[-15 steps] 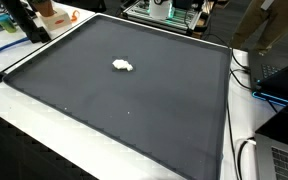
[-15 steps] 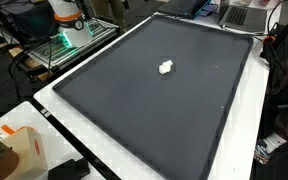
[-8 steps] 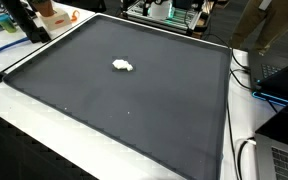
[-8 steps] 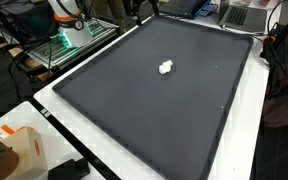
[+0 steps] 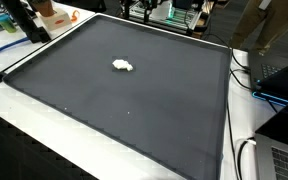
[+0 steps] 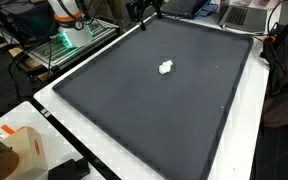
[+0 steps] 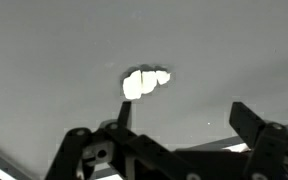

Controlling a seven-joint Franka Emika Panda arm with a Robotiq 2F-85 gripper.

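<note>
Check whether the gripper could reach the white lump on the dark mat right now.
Probably yes: the gripper stands open, and the white lump lies alone on the dark mat with nothing between them.

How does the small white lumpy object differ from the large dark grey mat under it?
The small white lumpy object is bright; the large dark grey mat is nearly black. The object is tiny; the mat is many times wider. The object is bumpy and irregular; the mat is flat and rectangular. The open gripper touches neither.
</note>
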